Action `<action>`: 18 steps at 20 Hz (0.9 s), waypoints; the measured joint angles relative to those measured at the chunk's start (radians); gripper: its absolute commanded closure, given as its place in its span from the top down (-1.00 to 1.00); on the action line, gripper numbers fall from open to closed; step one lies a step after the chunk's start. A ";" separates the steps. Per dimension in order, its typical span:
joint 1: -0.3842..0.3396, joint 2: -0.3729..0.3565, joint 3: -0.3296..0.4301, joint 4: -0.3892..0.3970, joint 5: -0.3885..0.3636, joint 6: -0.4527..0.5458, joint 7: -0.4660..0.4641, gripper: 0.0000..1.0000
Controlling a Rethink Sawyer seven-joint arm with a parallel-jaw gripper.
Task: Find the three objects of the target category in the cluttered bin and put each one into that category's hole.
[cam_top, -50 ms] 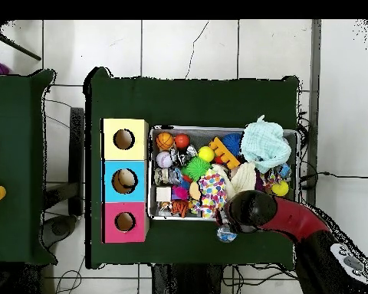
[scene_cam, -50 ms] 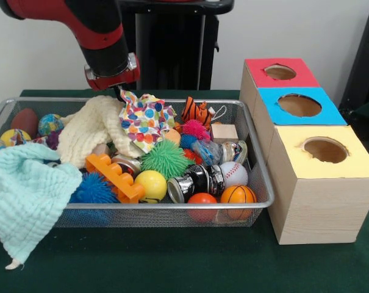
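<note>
- The wire bin (scene_cam, -50 ms: 257,177) sits on the green table (scene_cam, -50 ms: 172,262), and serves here as the landmark.
- The red and black arm (scene_cam, -50 ms: 105,43) reaches down over the bin's back rim; its claw (scene_cam, -50 ms: 119,93) is only a dark tip touching the top edge of the spotted cloth (scene_cam, -50 ms: 144,119). The claw is pressed together.
- The spotted cloth is draped inside the bin near its back middle, just beside a cream knitted cloth (scene_cam, -50 ms: 89,128) that lies to its left in the front view.
- A pale mint cloth (scene_cam, -50 ms: 25,195) hangs over the bin's front left corner and spills onto the table.
- Inside the bin, along the front rim: a basketball (scene_cam, -50 ms: 238,195), an orange ball (scene_cam, -50 ms: 202,199), a baseball (scene_cam, -50 ms: 234,173), a shiny can (scene_cam, -50 ms: 196,181) and a yellow ball (scene_cam, -50 ms: 150,185).
- A green spiky ball (scene_cam, -50 ms: 166,159) lies in the bin's middle, an orange toy block (scene_cam, -50 ms: 114,176) to its left, and a blue spiky ball (scene_cam, -50 ms: 94,190) at the front, partly under the mint cloth.
- A striped tiger toy (scene_cam, -50 ms: 196,111) leans at the bin's back rim, with a small wooden cube (scene_cam, -50 ms: 224,132) and a pink spiky ball (scene_cam, -50 ms: 195,129) near it.
- Just beside the bin's right end stand three wooden boxes in a row, each with a round hole on top: yellow box (scene_cam, -50 ms: 324,183) nearest the front, blue box (scene_cam, -50 ms: 300,107) in the middle, red box (scene_cam, -50 ms: 279,73) at the back.
- In the overhead view the blue box's hole shows something pale inside; what it is cannot be told.
</note>
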State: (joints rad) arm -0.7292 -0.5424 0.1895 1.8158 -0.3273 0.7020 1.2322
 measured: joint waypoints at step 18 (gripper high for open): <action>-0.026 0.006 0.005 0.002 -0.009 -0.048 0.000 1.00</action>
State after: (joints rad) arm -0.7550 -0.5368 0.1943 1.8176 -0.3362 0.6542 1.2322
